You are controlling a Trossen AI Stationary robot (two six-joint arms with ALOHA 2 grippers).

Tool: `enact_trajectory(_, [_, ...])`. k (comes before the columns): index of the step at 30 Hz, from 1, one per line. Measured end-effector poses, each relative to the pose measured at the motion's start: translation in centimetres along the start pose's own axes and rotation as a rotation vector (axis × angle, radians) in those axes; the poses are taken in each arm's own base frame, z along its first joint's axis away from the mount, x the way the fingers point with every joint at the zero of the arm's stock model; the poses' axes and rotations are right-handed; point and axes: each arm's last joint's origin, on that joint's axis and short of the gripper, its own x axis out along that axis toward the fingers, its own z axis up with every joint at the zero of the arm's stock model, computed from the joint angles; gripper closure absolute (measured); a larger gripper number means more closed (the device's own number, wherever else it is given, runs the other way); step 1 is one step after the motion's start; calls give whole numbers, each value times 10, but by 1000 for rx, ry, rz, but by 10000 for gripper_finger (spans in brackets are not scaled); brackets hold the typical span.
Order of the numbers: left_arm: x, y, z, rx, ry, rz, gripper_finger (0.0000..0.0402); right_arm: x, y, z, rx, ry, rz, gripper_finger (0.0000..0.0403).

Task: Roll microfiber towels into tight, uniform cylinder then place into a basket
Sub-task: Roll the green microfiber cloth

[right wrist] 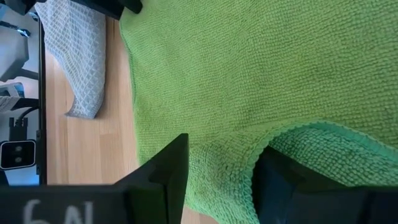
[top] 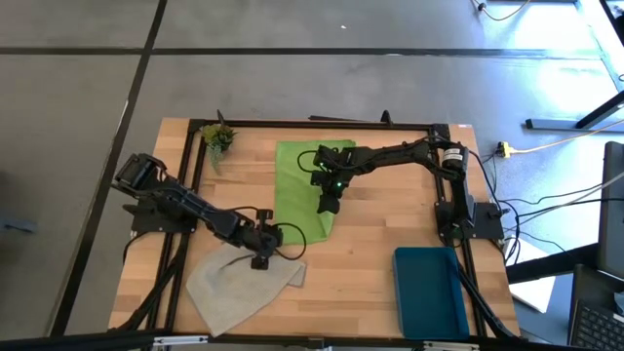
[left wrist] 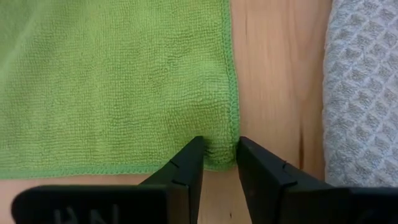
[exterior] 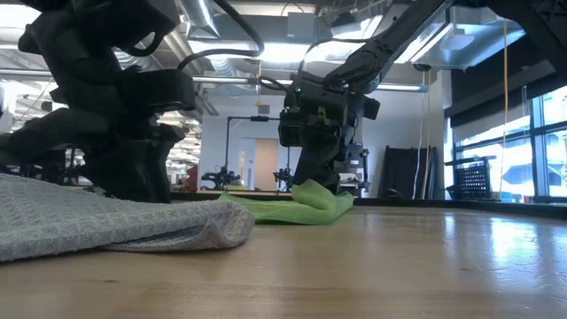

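The lime green microfiber towel [top: 302, 190] lies spread on the wooden table, mid-table. My left gripper [left wrist: 219, 152] is down at its near left corner, closing on that corner. My right gripper [top: 329, 205] is at the towel's right edge near the near right corner, part open around raised cloth. The grey-beige towel [top: 239, 283] lies crumpled at the near left, right beside my left gripper; no gripper holds it. The dark teal basket [top: 429, 290] stands at the near right. My left gripper is closing on the green towel's near left corner [left wrist: 221, 142] between its two fingertips, slanting down from the table's left. The cloth puckers a little between the fingers. The rest of the towel lies flat on the table. My right gripper has the green towel's right edge between its fingers, where a flap with its hem [right wrist: 292, 132] is turned over the cloth below. The fingers slant down from the table's right. In the low view the cloth humps up [exterior: 312, 193] under the fingers while the rest lies on the table.
A small green plant sprig [top: 217, 138] sits at the table's far left corner. Black frame rails [top: 190, 234] run along the table's left and right sides. Bare wood [top: 370, 283] shows between the grey towel and the basket.
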Motion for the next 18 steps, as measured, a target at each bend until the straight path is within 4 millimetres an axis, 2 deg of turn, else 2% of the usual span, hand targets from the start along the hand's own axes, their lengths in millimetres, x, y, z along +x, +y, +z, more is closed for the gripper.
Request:
enact_trajectory(7, [-1, 0, -1, 2, 12, -5, 392, 0, 0, 0, 4, 3, 1, 256])
enact_trajectory(18, [0, 7, -8, -63, 44, 165, 401, 2, 7, -17, 163, 158, 97, 256])
